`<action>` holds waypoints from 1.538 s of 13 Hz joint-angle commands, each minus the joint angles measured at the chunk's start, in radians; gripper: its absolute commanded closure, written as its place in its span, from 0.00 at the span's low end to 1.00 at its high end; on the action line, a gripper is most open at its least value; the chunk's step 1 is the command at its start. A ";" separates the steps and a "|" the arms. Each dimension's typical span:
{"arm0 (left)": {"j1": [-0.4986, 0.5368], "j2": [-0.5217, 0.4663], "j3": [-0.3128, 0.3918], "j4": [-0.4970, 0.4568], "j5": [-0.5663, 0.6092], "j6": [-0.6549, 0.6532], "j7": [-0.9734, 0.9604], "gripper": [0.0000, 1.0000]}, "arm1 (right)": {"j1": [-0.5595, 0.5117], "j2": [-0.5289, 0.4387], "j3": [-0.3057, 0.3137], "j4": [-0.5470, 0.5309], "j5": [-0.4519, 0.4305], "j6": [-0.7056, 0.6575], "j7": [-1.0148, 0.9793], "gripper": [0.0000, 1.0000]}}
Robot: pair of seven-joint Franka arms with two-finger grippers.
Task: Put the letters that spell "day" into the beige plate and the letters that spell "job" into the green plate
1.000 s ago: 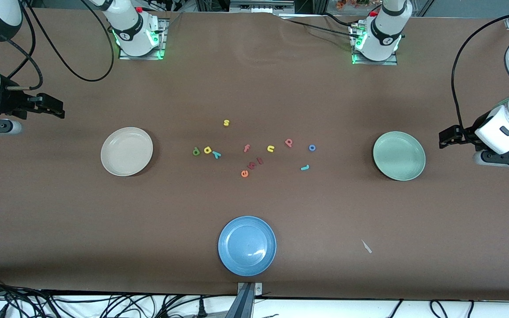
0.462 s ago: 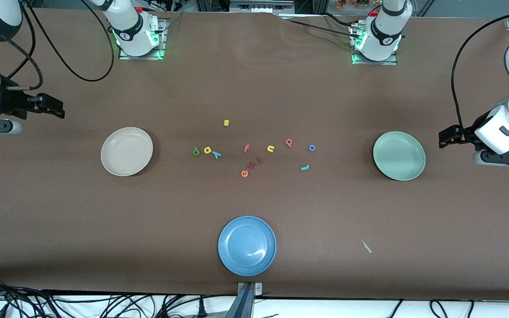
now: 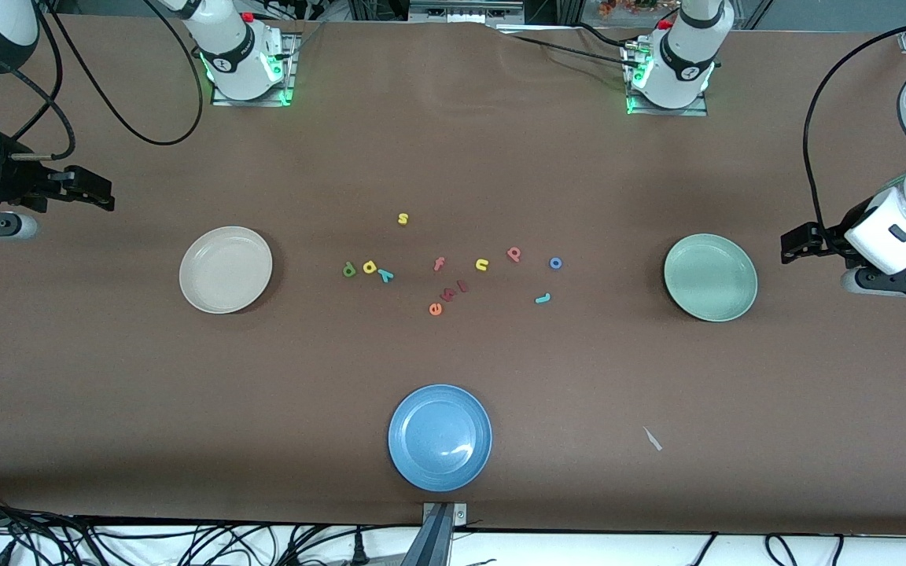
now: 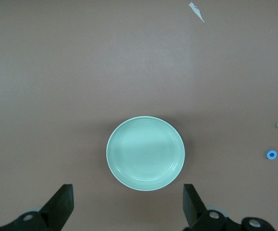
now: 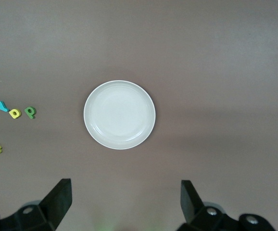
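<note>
The green d (image 3: 349,270), yellow a (image 3: 370,267) and teal y (image 3: 385,274) lie in a row mid-table, toward the beige plate (image 3: 226,270). The pinkish b (image 3: 513,254), blue o (image 3: 555,263) and teal j (image 3: 543,298) lie toward the green plate (image 3: 710,277). Both plates hold nothing. My right gripper (image 3: 99,192) hangs open over the table at the right arm's end, the beige plate (image 5: 120,114) ahead of its fingers (image 5: 62,192). My left gripper (image 3: 793,245) hangs open at the left arm's end, beside the green plate (image 4: 145,153).
A blue plate (image 3: 440,437) sits near the table's front edge. Other letters lie among the task's: a yellow s (image 3: 403,218), pink f (image 3: 439,263), yellow n (image 3: 482,265), orange e (image 3: 435,309). A small pale scrap (image 3: 652,439) lies nearer the camera than the green plate.
</note>
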 commanded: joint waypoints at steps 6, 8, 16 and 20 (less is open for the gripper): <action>-0.004 -0.011 0.004 -0.006 0.001 -0.008 0.016 0.00 | -0.027 0.016 0.000 0.040 0.019 -0.007 0.004 0.00; -0.004 -0.010 0.004 -0.006 0.002 -0.008 0.016 0.00 | -0.018 0.018 0.003 0.041 0.008 -0.003 0.008 0.00; -0.004 -0.008 0.004 -0.006 0.001 -0.008 0.016 0.00 | 0.016 0.045 0.023 0.047 0.022 0.005 0.005 0.00; -0.006 -0.008 0.004 -0.006 0.001 -0.008 0.018 0.00 | 0.063 0.111 0.028 0.058 0.100 0.051 0.018 0.00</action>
